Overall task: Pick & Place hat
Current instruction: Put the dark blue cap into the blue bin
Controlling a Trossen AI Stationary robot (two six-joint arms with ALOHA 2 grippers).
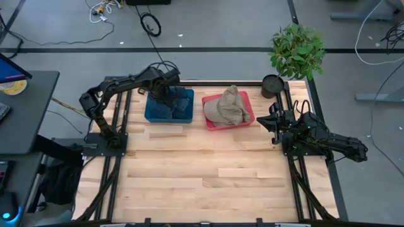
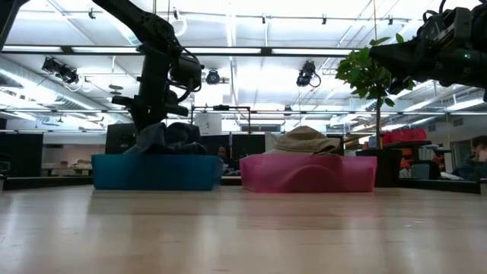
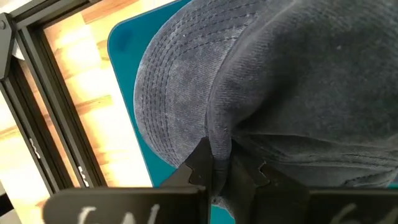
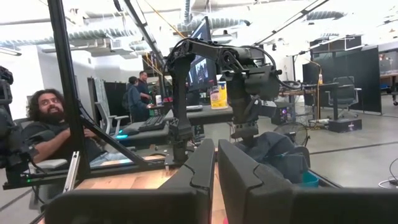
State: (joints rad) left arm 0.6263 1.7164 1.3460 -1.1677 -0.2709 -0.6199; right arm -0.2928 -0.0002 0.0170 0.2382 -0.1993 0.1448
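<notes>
Blue hat [image 3: 292, 81]: matt stitched denim-like cloth. Blue bin [image 1: 165, 114] and red bin [image 1: 214, 122]: smooth plastic. Table [image 1: 208, 176]: pale wood.

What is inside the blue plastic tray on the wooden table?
A dark blue denim hat fills the blue plastic tray, with the left gripper shut on its fabric. The tray's floor beneath the hat is covered, so anything under it cannot be seen.

grey floor [image 1: 208, 25], ceiling strip lights [image 2: 251, 19], desks [image 4: 186, 115]

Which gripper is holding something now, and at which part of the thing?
The left gripper pinches a fold of the dark blue hat over the blue bin. The right gripper holds nothing.
</notes>
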